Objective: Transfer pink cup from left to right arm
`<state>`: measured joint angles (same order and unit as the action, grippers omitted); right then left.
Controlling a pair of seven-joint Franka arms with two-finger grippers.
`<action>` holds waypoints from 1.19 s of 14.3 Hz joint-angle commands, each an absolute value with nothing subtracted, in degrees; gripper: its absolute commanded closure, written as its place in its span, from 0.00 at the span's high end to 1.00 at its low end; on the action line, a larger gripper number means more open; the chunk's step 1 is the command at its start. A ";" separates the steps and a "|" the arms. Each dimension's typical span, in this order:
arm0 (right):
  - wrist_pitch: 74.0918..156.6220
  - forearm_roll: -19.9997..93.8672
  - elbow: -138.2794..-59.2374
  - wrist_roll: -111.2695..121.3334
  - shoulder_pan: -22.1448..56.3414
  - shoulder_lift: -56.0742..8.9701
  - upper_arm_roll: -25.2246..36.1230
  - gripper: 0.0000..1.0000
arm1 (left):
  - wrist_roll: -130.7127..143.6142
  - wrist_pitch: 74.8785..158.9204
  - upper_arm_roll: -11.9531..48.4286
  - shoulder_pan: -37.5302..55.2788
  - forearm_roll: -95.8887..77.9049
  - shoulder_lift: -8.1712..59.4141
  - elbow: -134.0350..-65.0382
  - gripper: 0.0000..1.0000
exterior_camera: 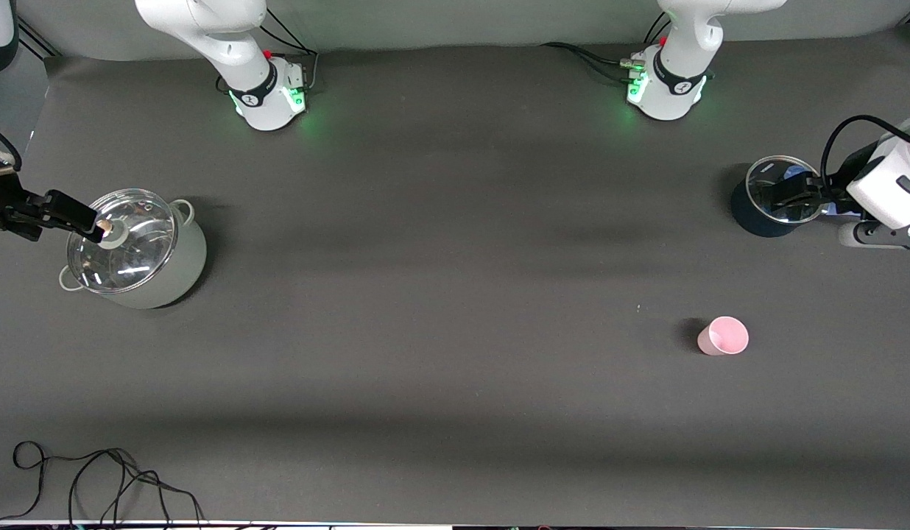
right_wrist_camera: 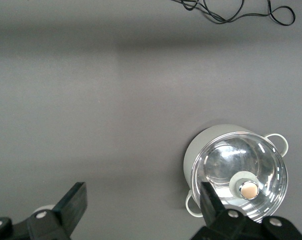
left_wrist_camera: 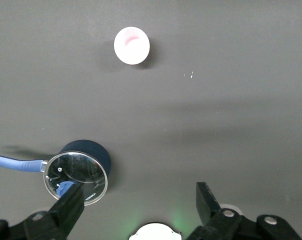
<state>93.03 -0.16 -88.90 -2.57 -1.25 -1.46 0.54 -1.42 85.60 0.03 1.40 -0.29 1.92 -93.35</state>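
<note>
Pink cup upright on table; both tools high, open.

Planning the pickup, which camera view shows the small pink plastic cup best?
The front view: the small pale-pink plastic cup stands upright, wall and rim visible. The left wrist view shows only its round top; the right wrist view misses it.

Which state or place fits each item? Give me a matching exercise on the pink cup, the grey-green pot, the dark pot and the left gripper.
Things:
1. pink cup
2. grey-green pot
3. dark pot
4. left gripper

Descriptions:
A. open, over the dark pot
B. under a glass lid, at the right arm's end of the table
C. alone on the mat, untouched
D. under a glass lid, at the left arm's end of the table

Pairs: 1-C, 2-B, 3-D, 4-A
</note>
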 commanded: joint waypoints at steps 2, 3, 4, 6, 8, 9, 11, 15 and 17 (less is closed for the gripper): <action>92.55 0.88 -88.15 -1.58 -1.67 -1.50 0.88 1.00 | -2.20 86.39 -0.70 0.89 -0.35 2.90 -92.02 1.00; 92.55 0.88 -88.15 -1.58 -1.76 -1.49 0.88 1.00 | -2.37 86.74 -0.70 0.10 -0.35 3.07 -92.02 1.00; 92.55 0.88 -88.15 -1.58 -1.76 -1.49 0.97 1.00 | -3.59 87.53 -0.70 -1.30 -0.44 3.42 -92.02 1.00; 92.55 0.97 -88.15 -1.58 -1.67 -1.49 1.23 1.00 | -10.16 88.06 -0.70 -4.29 -0.53 4.30 -91.93 1.00; 92.55 0.97 -87.98 -1.67 -1.67 -1.67 1.23 1.00 | -15.97 89.73 -0.70 -7.89 -1.40 5.62 -91.85 1.00; 92.55 0.97 -87.98 -1.67 -1.50 -1.76 1.23 1.00 | -18.95 90.43 -0.62 -9.56 -1.75 6.32 -91.76 1.00; 92.55 0.97 -88.07 -1.58 -1.67 -1.67 1.23 1.00 | -26.50 91.75 -0.70 -13.43 -3.59 7.64 -91.76 1.00; 92.55 0.97 -87.98 -1.67 -1.58 -1.76 1.32 1.00 | -39.96 94.56 -0.62 -17.92 -5.10 11.41 -90.45 1.00; 92.55 0.97 -87.98 -1.67 -1.58 -1.67 1.23 1.00 | -47.07 94.92 -0.70 -19.07 -7.37 14.75 -87.73 1.00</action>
<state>93.03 -0.16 -88.90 -2.57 -1.26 -1.47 1.27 -40.63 95.19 -1.14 -17.95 -5.11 10.93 -92.17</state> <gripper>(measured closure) 0.000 0.000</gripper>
